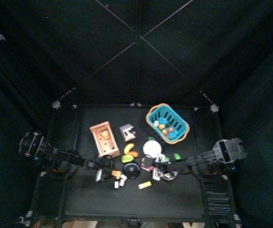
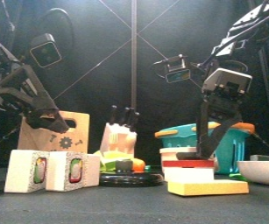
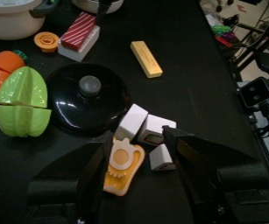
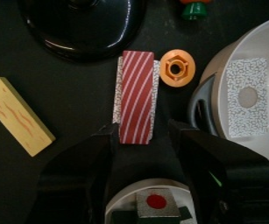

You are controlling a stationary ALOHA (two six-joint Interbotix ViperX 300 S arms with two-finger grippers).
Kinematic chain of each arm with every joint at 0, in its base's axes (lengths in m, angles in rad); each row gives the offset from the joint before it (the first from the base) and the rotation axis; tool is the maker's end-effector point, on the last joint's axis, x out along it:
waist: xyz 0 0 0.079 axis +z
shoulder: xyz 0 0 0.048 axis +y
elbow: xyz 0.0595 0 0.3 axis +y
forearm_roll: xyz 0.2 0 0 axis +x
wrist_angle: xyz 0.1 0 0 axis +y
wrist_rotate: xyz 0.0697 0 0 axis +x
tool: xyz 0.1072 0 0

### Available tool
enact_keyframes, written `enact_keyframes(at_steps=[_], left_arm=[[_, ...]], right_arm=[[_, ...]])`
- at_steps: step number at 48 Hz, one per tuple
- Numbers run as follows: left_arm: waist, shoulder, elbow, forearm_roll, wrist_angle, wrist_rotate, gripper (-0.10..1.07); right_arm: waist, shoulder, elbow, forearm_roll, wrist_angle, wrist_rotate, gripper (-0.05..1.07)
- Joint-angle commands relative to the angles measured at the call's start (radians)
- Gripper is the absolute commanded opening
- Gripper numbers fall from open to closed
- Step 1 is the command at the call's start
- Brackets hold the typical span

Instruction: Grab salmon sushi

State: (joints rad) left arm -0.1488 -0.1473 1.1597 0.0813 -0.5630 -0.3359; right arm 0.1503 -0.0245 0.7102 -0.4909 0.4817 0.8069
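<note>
The salmon sushi is a red-and-white striped block lying on a white block, between a black lid and a white bowl. My right gripper hangs over it, open, one jaw on each side of the block's near end. The front view shows that gripper low over the striped block; the left wrist view shows the block far from the left arm. My left gripper is open above an orange piece topped with egg, beside white cubes.
A yellow slab, an orange slice, the white bowl and the black lid ring the sushi. A teal basket stands behind it. A wooden board, white boxed rolls and a green pepper fill the left side.
</note>
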Motion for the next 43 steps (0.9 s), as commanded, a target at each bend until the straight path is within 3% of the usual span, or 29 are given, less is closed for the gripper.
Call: enact_keyframes(at_steps=[1,12,29,43], left_arm=[[0.003,-0.003,-0.014,-0.002,-0.005,-0.002,0.87],[0.003,-0.003,-0.012,-0.002,-0.003,0.002,0.87],[0.003,-0.003,-0.011,-0.002,-0.003,0.002,0.87],[0.003,-0.002,-0.011,-0.002,-0.005,0.002,0.87]], right_arm=[[0.002,-0.043,-0.028,-0.008,0.005,0.003,0.84],[0.0,-0.055,-0.054,-0.017,0.003,0.008,0.79],[-0.006,0.023,-0.058,-0.035,-0.049,0.006,0.46],[-0.014,0.048,-0.049,-0.031,-0.051,0.009,0.45]])
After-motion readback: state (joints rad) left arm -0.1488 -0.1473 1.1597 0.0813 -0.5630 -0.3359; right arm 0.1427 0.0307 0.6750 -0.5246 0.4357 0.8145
